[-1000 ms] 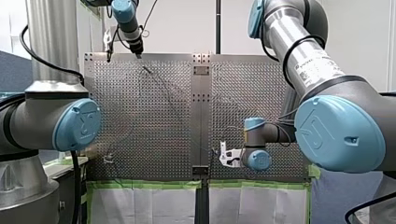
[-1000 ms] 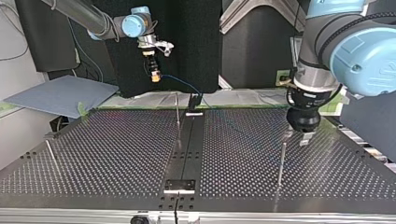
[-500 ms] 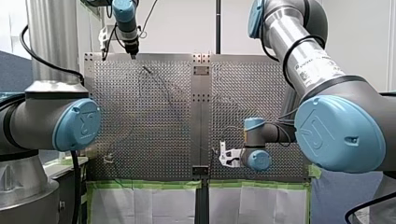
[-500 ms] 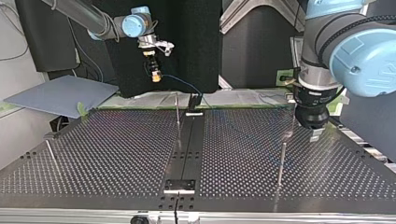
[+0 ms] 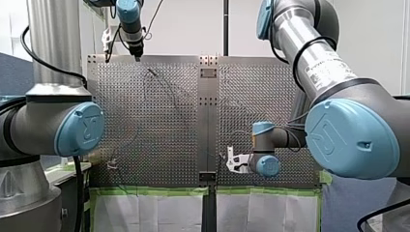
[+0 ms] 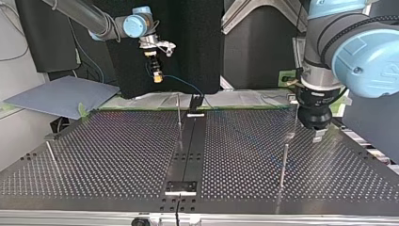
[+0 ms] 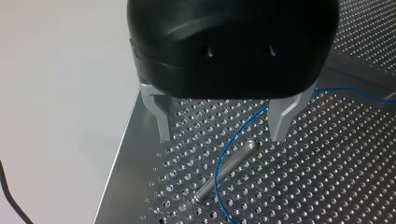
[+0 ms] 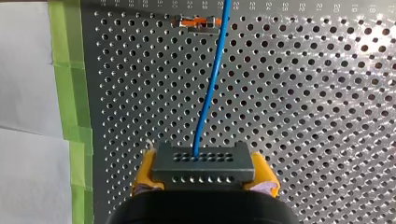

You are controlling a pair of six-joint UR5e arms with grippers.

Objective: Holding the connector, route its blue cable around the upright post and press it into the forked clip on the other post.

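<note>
My right gripper (image 8: 204,173) has its yellow pads shut on a dark grey connector (image 8: 203,163). The blue cable (image 8: 211,84) runs straight ahead from it over the perforated plate. In the top view this gripper (image 6: 157,76) hangs high at the back left, and the cable (image 6: 182,83) sags to a black fixture (image 6: 195,101). My left gripper (image 7: 223,127) is open, its metal fingers (image 7: 163,120) apart above an upright post (image 7: 227,170), and the cable (image 7: 223,154) curves past that post. In the top view it (image 6: 314,133) hovers behind the right-hand post (image 6: 283,165).
A thin post (image 6: 179,110) stands near the plate's middle and another (image 6: 52,157) near the top view's left edge. A small orange clip (image 8: 194,22) lies ahead of my right gripper. Green tape (image 8: 74,93) marks the plate's edge.
My left gripper shifted toward the top view's right and has since held still over the post. My right gripper with the connector has hardly moved.
</note>
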